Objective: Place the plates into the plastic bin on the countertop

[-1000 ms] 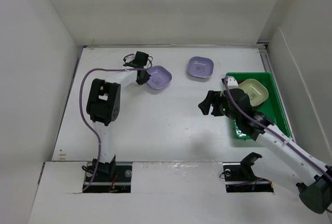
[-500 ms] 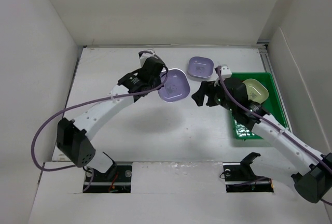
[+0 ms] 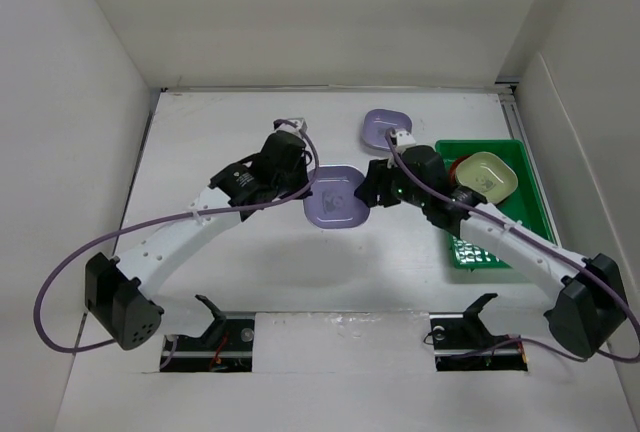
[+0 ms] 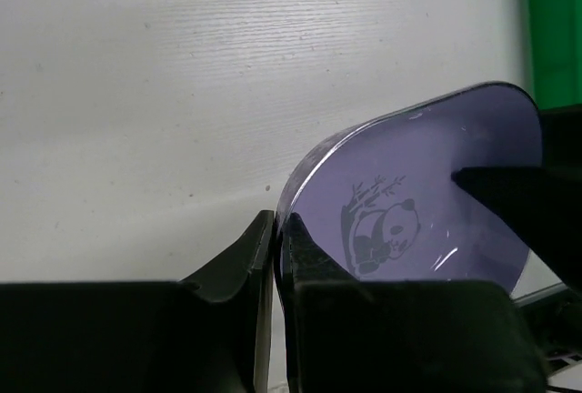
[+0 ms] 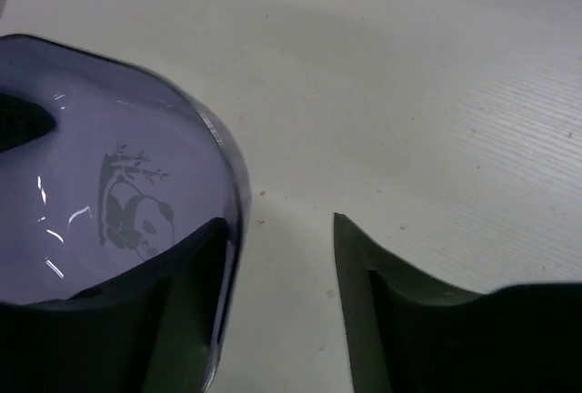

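Observation:
My left gripper (image 3: 308, 189) is shut on the rim of a lavender dish (image 3: 336, 195) with a panda print and holds it over the countertop (image 3: 240, 242) mid-table; the left wrist view shows the rim pinched between the jaws (image 4: 409, 220). My right gripper (image 3: 366, 190) is open, one finger inside the dish's right rim (image 5: 118, 202), the other outside. A second lavender dish (image 3: 380, 126) lies at the back. The green plastic bin (image 3: 520, 157) at right holds a cream dish (image 3: 490, 174) over a red-orange plate (image 3: 463, 166).
White walls close in the countertop on the left, back and right. The bin's gridded floor (image 3: 480, 250) shows at its near end. The right arm stretches from its base across the bin's near left side.
My left gripper has carried the lavender dish from the back left toward the middle. My right gripper has swung left from the bin and reached the dish's right rim.

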You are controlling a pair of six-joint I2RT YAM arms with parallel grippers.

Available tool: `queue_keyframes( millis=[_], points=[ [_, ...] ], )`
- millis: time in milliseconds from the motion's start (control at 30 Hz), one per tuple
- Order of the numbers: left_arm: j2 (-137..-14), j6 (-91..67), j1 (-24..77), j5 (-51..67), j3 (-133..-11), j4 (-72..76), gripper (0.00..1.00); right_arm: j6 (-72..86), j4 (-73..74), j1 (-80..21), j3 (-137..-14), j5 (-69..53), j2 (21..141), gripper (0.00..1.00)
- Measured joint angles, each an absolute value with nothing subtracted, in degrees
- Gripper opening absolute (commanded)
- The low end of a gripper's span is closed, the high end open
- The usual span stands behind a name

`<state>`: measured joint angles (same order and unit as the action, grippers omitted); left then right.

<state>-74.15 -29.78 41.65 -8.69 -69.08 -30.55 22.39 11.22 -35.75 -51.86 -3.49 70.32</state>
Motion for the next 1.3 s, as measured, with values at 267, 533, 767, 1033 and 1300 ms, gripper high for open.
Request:
queue_keyframes(
  millis=[267, 533, 767, 1033, 1300],
  points=[
    [-73.3, -29.5, 41.6, -5.7, -68.9, -27.6, 1.00, 24.2, 8.7, -35.8, -51.3, -3.5, 71.9, 0.00],
    [-69.7, -30.8, 41.6, -13.1, -69.0, -27.4, 1.00, 27.8, 14.0, -14.3, -51.3, 3.4, 71.4, 0.00],
    [-67.4, -31.0, 40.7, -15.6, -65.3, -26.4, 1.00, 32.0, 14.5, 10.2, -50.1, 5.6, 70.8, 0.00],
    [-65.9, -31.1, 40.4, -15.6, -63.1, -25.9, 1.00, 34.7, 12.8, 25.5, -48.3, 3.2, 73.7, 0.00],
    [-64.6, -31.1, 40.4, -14.7, -62.2, -25.1, 1.00, 34.7, 12.7, 26.9, -48.2, -0.8, 79.0, 0.11]
  ],
)
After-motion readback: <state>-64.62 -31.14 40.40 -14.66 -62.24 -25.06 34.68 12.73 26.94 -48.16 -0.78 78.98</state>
